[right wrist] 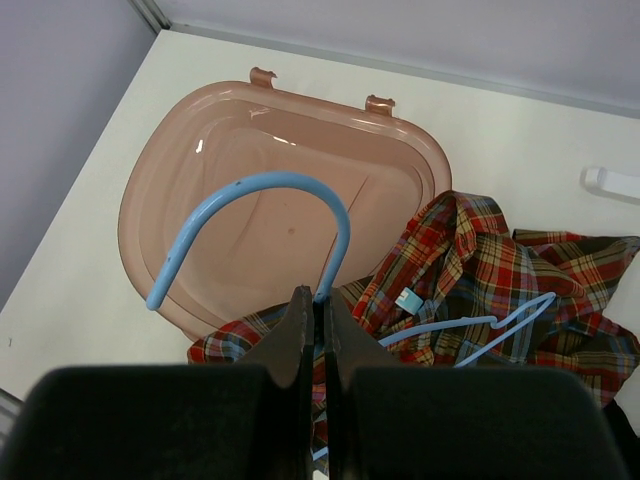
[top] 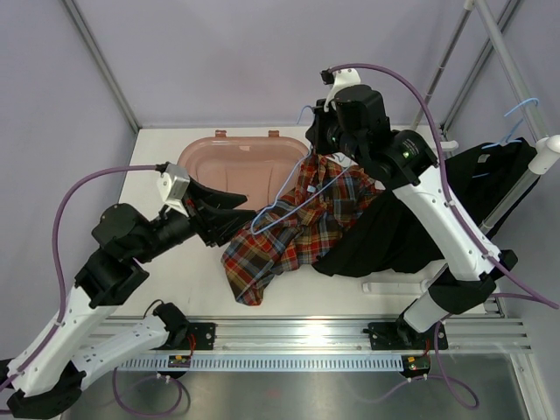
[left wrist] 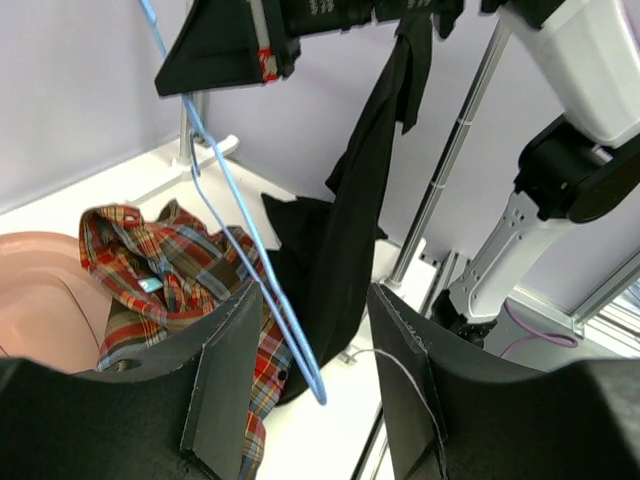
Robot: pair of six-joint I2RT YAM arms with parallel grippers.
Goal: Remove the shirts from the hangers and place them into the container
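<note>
The right pincer (right wrist: 318, 310) clenches the light-blue hanger (right wrist: 250, 185) below its hook, over the plaid shirt (top: 297, 227), while the left pincer (left wrist: 318, 300) stands released beside it.

I see a checked shirt (top: 297, 223) in the middle of the white table (top: 192, 271). Its squares are red, yellow and dark blue, and it has a small light-blue tag (right wrist: 407, 299) at the neck. At three o'clock from it is a plain black shirt (top: 394, 232). At eleven o'clock is the tub (top: 210, 162), see-through pinkish brown. The thin hanger (right wrist: 270, 180) is light blue. The left gripper (top: 236, 210) and the right gripper (right wrist: 312, 310) are black. The cables (top: 70, 197) are purple. The walls (top: 219, 61) are pale purple.
</note>
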